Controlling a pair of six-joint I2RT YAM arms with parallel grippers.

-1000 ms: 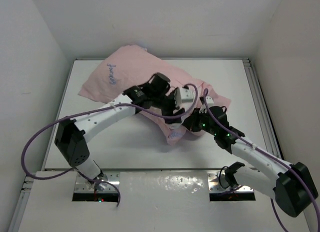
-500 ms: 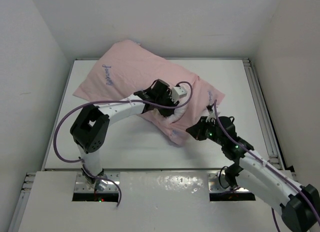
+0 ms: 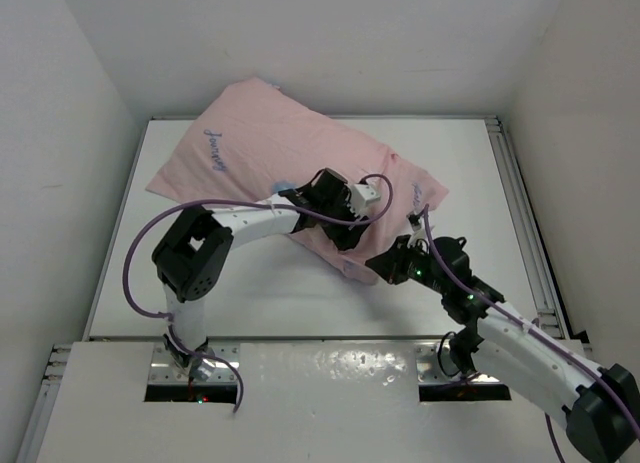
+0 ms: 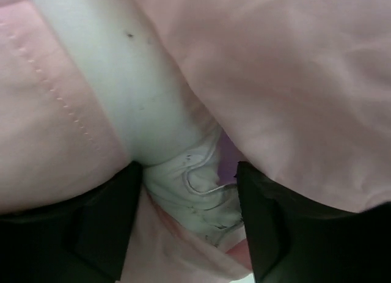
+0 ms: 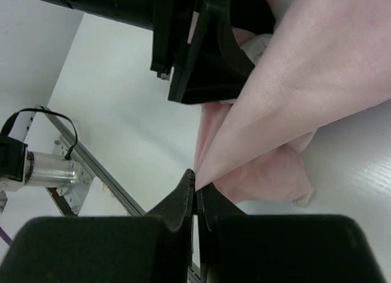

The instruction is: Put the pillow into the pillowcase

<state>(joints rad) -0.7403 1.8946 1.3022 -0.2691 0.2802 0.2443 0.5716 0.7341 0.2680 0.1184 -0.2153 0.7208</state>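
Altogether one pillow (image 4: 135,93), one pillowcase (image 3: 260,148); left claw (image 4: 189,172) apart, right claw (image 5: 197,184) tight on pillowcase.

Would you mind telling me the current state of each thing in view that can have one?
pillow, mostly inside the pillowcase, a white corner showing at the open end.
pillowcase, pale pink side out, puffed up, edge of its open end pinched.
left gripper, open, fingers either side of the pillow's corner.
right gripper, shut on the pillowcase's edge.
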